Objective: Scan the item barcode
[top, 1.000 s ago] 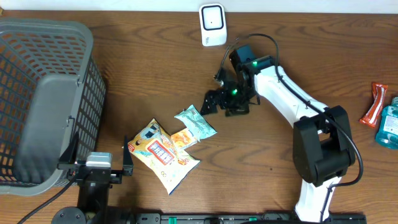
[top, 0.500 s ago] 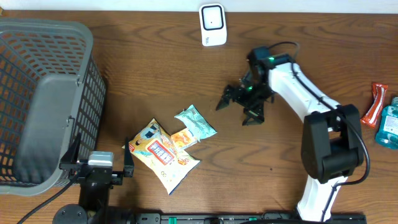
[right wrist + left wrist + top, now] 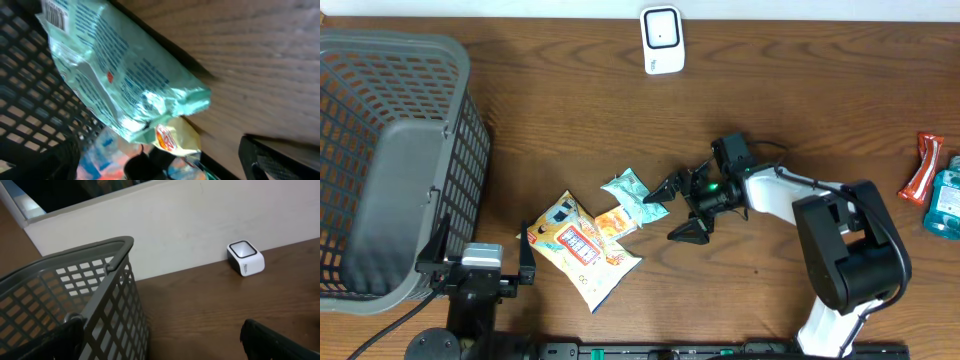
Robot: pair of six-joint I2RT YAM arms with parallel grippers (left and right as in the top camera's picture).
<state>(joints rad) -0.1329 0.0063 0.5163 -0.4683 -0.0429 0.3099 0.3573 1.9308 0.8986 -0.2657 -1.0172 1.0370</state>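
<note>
A mint-green packet [image 3: 635, 195] lies on the table on top of a small orange packet [image 3: 616, 221], beside a large yellow snack bag [image 3: 582, 248]. My right gripper [image 3: 677, 210] sits open just right of the green packet, with one fingertip [image 3: 665, 187] close to the packet's edge and nothing between the jaws. In the right wrist view the green packet [image 3: 125, 75] fills the frame, a barcode [image 3: 55, 12] at its far corner and the yellow-orange packet [image 3: 177, 137] under it. The white scanner [image 3: 662, 40] stands at the back edge. My left gripper [image 3: 480, 250] rests open at the front left.
A grey mesh basket [image 3: 390, 160] takes up the left side, close to my left gripper; its wall [image 3: 107, 310] shows in the left wrist view, as does the scanner [image 3: 245, 257]. A red packet [image 3: 921, 167] and a blue bottle [image 3: 945, 197] lie at the right edge.
My right arm moved from just behind the green packet down to its right side. Its jaws stayed open. The left arm and the packets did not move.
</note>
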